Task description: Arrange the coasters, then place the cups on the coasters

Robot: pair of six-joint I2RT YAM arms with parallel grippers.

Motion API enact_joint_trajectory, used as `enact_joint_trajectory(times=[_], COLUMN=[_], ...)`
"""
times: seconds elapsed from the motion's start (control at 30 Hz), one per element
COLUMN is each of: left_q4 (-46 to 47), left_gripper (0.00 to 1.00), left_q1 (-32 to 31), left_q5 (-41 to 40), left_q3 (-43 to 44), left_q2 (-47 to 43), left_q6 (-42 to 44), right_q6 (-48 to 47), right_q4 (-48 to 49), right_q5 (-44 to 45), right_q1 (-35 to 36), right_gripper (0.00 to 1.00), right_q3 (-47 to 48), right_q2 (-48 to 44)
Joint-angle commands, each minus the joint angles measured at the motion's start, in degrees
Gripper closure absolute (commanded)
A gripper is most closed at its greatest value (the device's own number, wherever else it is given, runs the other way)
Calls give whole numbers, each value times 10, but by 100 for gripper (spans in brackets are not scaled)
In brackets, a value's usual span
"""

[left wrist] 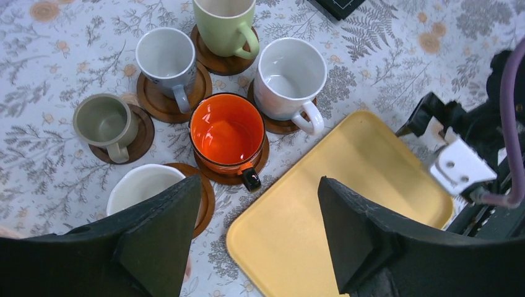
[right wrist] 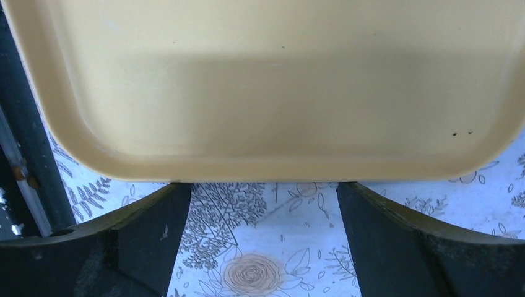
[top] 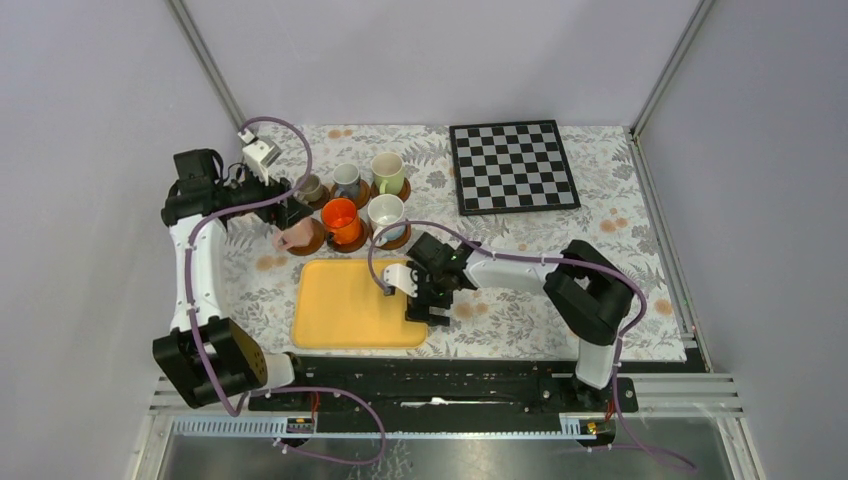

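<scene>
Far left part of the counter (top: 600, 250), as I watch from the remote station: the pale green cup (left wrist: 224, 25), blue-grey cup (left wrist: 166, 55), grey-brown cup (left wrist: 105, 120), white cup (left wrist: 290, 74), orange-red cup (left wrist: 226, 131) and pinkish cup (left wrist: 142, 185) each stand upright on one of the dark-brown coasters (left wrist: 155, 102), packed in a tight cluster of two rows.

My left hand (left wrist: 257, 185) hangs over the cluster's near left side with its jaws spread apart and nothing between them. The pinkish cup sits partly hidden behind one of its fingers (left wrist: 161, 235).

A yellow tray (top: 360, 305) lies just beside the cluster, toward the near edge, and is bare where it shows.

My right hand (right wrist: 263, 198) is low at the tray's right rim, jaws wide and gripping nothing. Its arm stretches across the counter from the near right corner.

A chessboard (top: 513, 166) lies toward the far right corner, well apart from the cups.

A grey leaf-print cloth with orange blooms covers the counter. Plain pale walls and metal frame posts enclose it.
</scene>
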Motion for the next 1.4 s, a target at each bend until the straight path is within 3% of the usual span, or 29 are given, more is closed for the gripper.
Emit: enact_joint_trajectory(times=[0.0,0.27,0.47,0.57,0.67,0.77,1.1,1.23,1.37], left_q4=[44,52,52,52,54,58,45,56,87], left_gripper=[25,23,20,14,1,1,1,1,1], left_q1=[12,19,22,22,22,22,18,12,-12], left_q5=[21,14,19,22,15,-3,-58,-97,-207], left_q3=[29,16,22,27,33,43,151,201,209], left_q2=[18,15,19,21,23,28,87,106,114], left_q6=[-58,-60,-67,-78,-94,-123,-214,-242,-291], right_q6=[41,48,45,59,62,75,122,162,199], right_q4=[-17,-26,-24,-40,-47,-66,-117,-127,-130], right_q5=[-5,0,2,2,27,35,-16,-57,-81], right_q1=[23,26,46,47,43,28,-113,-229,-343], right_gripper=[4,3,2,0,1,0,0,0,0], right_q3=[20,79,67,81,84,96,133,151,165], right_q2=[39,82,67,53,21,-11,-153,-203,-229])
